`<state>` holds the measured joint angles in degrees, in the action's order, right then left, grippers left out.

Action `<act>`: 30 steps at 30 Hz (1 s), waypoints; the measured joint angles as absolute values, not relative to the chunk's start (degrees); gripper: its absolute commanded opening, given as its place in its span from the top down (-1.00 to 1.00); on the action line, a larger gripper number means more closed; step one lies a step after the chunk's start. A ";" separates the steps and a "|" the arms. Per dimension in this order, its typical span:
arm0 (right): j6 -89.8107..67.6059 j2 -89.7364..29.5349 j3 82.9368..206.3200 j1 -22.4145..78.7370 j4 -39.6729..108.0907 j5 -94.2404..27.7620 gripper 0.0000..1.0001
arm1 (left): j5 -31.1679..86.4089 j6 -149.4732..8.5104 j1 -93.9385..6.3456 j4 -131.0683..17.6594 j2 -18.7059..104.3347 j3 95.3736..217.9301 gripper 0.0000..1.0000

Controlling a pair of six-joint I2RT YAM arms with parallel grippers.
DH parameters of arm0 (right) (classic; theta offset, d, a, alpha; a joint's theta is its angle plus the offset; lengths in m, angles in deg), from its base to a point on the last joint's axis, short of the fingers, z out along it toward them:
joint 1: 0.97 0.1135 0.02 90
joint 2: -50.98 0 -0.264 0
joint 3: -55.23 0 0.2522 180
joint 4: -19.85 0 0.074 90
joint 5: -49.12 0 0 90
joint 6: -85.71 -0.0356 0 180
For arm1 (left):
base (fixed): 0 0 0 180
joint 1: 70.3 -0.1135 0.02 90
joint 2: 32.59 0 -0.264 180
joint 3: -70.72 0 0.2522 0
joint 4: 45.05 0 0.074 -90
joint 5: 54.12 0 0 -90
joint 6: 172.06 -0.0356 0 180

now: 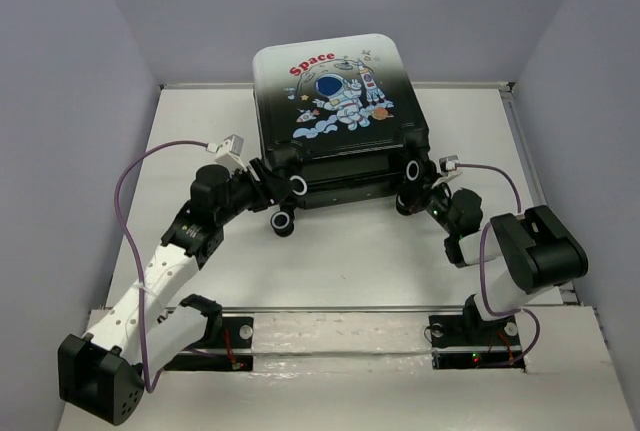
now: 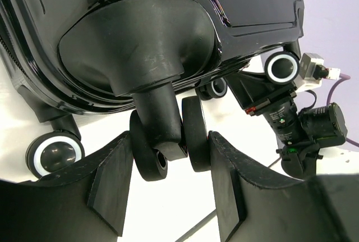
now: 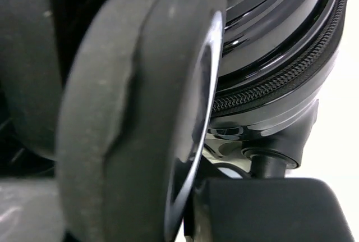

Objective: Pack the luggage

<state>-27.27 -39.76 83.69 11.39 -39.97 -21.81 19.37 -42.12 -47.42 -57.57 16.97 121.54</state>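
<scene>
The luggage (image 1: 335,91) lies flat and closed at the back of the table, astronaut print up, wheels toward the arms. My left gripper (image 1: 272,183) is at its left corner. In the left wrist view that gripper (image 2: 171,141) is shut on the twin black caster wheel (image 2: 147,158), one finger on each side. My right gripper (image 1: 425,198) sits at the right corner. In the right wrist view a grey wheel (image 3: 129,113) fills the gap, tight against one finger (image 3: 269,208). The other finger is partly hidden. The zipper and glossy shell (image 3: 269,40) lie just behind.
The white table (image 1: 350,261) is boxed in by grey walls on three sides. A metal rail (image 1: 340,308) runs along the near edge above the arm bases. Purple cables (image 1: 135,176) loop from both wrists. Another white-ringed wheel (image 2: 54,155) hangs at the left.
</scene>
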 measured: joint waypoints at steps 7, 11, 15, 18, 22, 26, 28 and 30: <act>-28.08 -38.36 83.26 12.27 -38.98 -22.29 0.86 | 18.84 -41.37 -47.42 -56.39 16.77 120.71 0.88; -28.95 -38.27 82.64 21.19 -38.77 -29.77 0.86 | 18.25 -40.30 -47.66 -55.37 17.14 120.58 0.88; -31.53 -39.39 82.21 32.36 -41.02 -45.68 0.86 | 19.15 -39.63 -49.24 -54.58 17.78 120.58 0.88; -30.16 -43.74 87.52 44.16 -40.62 -53.15 0.86 | 18.34 -38.23 -49.61 -52.83 19.29 120.60 0.88; -28.23 -52.13 100.06 56.86 -36.12 -57.41 0.86 | 14.12 -35.71 -48.71 -52.72 20.99 121.37 0.88; -26.81 -57.88 111.08 63.00 -30.61 -57.87 0.86 | 9.75 -33.51 -46.90 -53.46 22.94 123.09 0.88; -26.83 -60.20 113.59 63.74 -31.01 -59.08 0.86 | 10.15 -33.33 -47.44 -55.08 23.26 123.92 0.88; -27.10 -62.05 115.76 63.72 -31.38 -59.40 0.86 | 11.41 -33.35 -48.36 -56.55 23.26 124.80 0.88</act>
<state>-27.10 -62.05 115.76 63.72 -31.38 -59.40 11.41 -33.35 -48.36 -56.55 23.26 124.80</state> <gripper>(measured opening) 0.207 0.604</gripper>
